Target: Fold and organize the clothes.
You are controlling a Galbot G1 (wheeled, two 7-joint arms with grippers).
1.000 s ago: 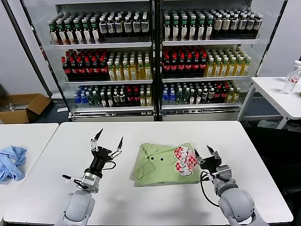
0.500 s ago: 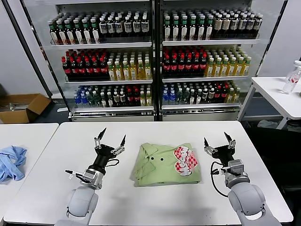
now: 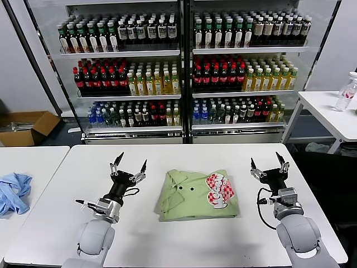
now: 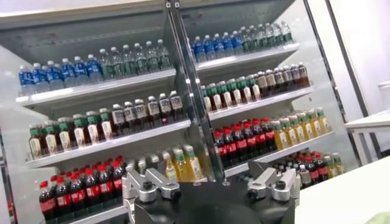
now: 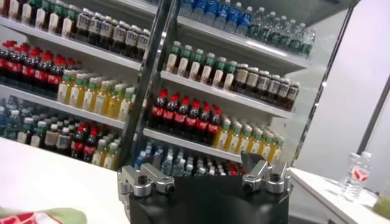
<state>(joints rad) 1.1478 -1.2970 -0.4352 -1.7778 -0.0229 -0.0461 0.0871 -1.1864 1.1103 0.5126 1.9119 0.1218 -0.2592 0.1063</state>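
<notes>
Now that the right gripper (image 3: 269, 164) has let go and drawn away from the light green thin-fabric polo shirt (image 3: 198, 195), it is hovering wide open beside it, while the left gripper (image 3: 128, 164) is waiting open on the shirt's other side; the folded shirt is lying free between them, likely finished.

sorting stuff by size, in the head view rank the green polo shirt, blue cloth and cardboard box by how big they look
1. green polo shirt
2. cardboard box, farther off and cut by the frame edge, so uncertain
3. blue cloth, also cut off
</notes>
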